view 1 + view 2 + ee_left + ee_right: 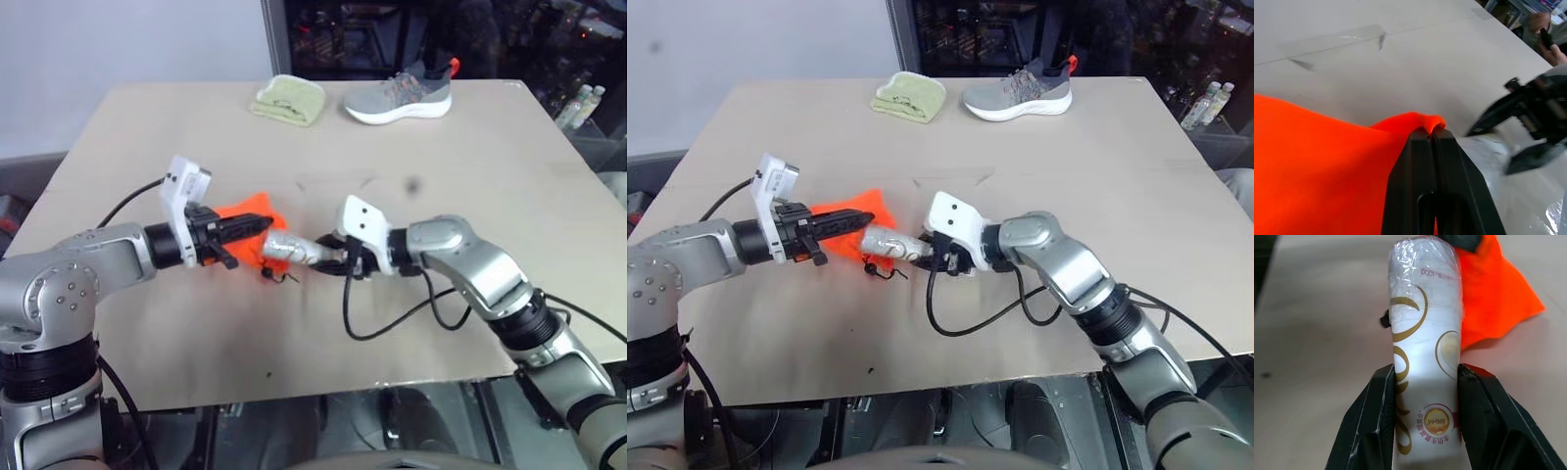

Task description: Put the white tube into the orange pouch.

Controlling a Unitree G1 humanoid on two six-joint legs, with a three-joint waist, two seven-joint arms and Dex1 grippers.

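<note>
My left gripper (260,225) is shut on the top edge of the orange pouch (250,207), holding it lifted above the table near the middle left. In the left wrist view, orange fabric (1317,161) bunches between the closed fingertips (1422,139). My right gripper (331,257) reaches in from the right, shut on the white tube (291,249), which has gold print (1425,333). The tube lies roughly level, and its far end meets the pouch (1493,298) just below the left fingers. Under the pouch hangs a small dark cord (277,275).
A pale green folded cloth (287,100) and a grey sneaker (402,96) lie at the far edge of the tan table (470,157). The right arm's black cable (392,323) loops over the near side. Bottles (578,106) stand beyond the table's right corner.
</note>
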